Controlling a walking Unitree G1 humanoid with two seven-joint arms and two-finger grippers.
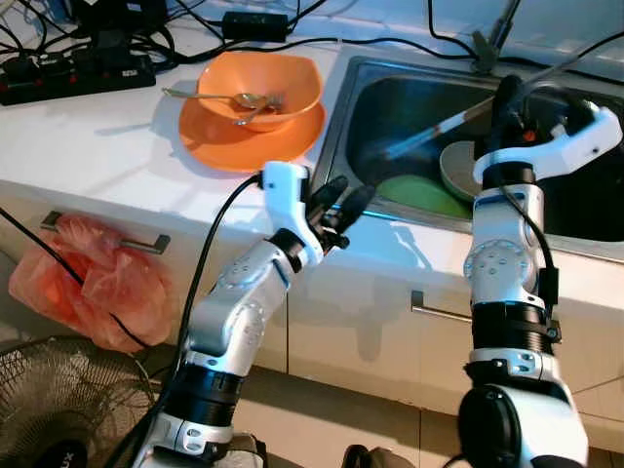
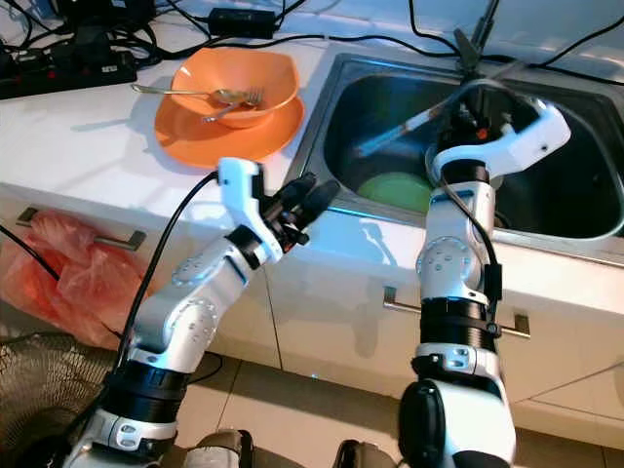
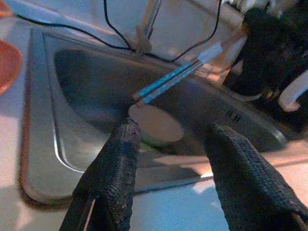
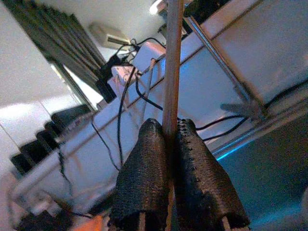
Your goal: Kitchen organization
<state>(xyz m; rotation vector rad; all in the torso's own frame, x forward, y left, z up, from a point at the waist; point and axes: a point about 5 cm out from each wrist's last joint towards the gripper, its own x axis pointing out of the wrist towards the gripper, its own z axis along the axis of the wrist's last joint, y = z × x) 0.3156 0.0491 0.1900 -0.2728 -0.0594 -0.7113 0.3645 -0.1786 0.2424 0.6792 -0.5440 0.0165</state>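
We see the right gripper (image 4: 169, 144) over the sink (image 1: 336, 117) at the upper right of the left eye view, its fingers pressed together on a pair of chopsticks (image 1: 429, 135) that slant down and left above the basin. Our left gripper (image 1: 341, 207) hovers at the centre of the frame by the sink's front edge, fingers spread and holding nothing. An orange bowl (image 1: 260, 90) with a fork (image 1: 216, 97) sits on an orange plate (image 1: 210, 136) at upper centre-left, while a green plate (image 1: 421, 195) lies inside the sink.
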